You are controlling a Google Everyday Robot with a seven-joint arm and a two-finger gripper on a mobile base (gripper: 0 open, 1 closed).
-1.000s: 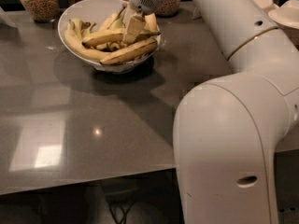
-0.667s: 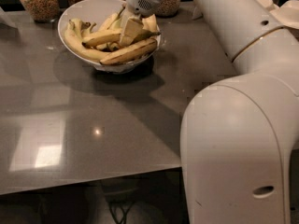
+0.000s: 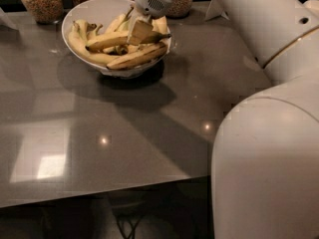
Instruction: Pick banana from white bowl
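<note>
1. Location: a grey, glossy worktop [image 3: 149,133] carries the white bowl [image 3: 75,15] at its far side. Four jars of dry goods [image 3: 42,1] stand just behind the bowl.
2. Bowl contents: several bananas are heaped together. The banana [image 3: 110,40] of the task is the long, nearly straight one lying crosswise on top of the heap, with its dark tip pointing towards the right rim. A shorter, browner banana [image 3: 137,58] lies just in front of it, and curved ones sit behind and to the left.
3. Hand: the hand [image 3: 139,34] is inside the bowl, directly over the right half of the banana and at or very near its skin. The arm [image 3: 259,24] reaches in from the right.
4. Hand state: the hand is closing, but I cannot tell whether it has hold of anything. Contact with the banana appears likely but is not confirmed.
5. Lift status: the banana rests on the heap, so it is not yet lifted.
6. Step in hand, by judgement: the grasp itself, at the end of the reach and ahead of the lift.
7. Next move, by judgement: a firm closure across the banana's width, then a straight rise clear of the rim.
8. Risk: the neighbouring bananas touch the banana and could be dragged or tipped as it rises. An off-centre hold could also let the long fruit swing.
</note>
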